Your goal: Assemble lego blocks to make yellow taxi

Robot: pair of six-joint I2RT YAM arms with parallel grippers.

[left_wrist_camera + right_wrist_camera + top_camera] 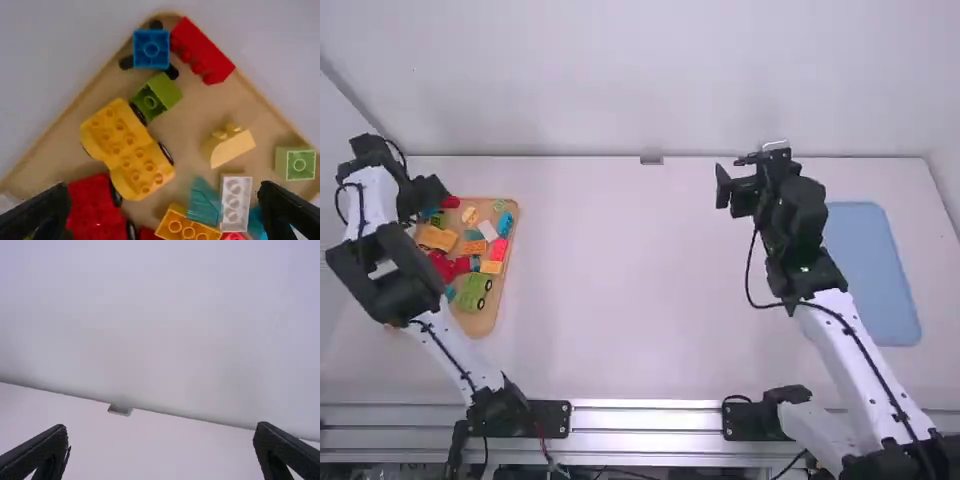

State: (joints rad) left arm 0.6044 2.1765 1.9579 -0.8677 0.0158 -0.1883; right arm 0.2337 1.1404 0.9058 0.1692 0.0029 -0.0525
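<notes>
Yellow car body (127,153) on wooden tray (210,105), studs up, beside green block (170,91). Probably light, stiff, slick plastic; wheels may roll. Best hold: across long sides, between wheels. Left jaws wide apart above tray; right jaws apart, empty.

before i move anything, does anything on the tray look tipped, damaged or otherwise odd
Several bricks look tipped. The red brick near a corner of the wooden tray lies on its side, studs facing sideways; the lime brick beside the yellow wheeled piece shows its hollow underside. I see no damage.
</notes>
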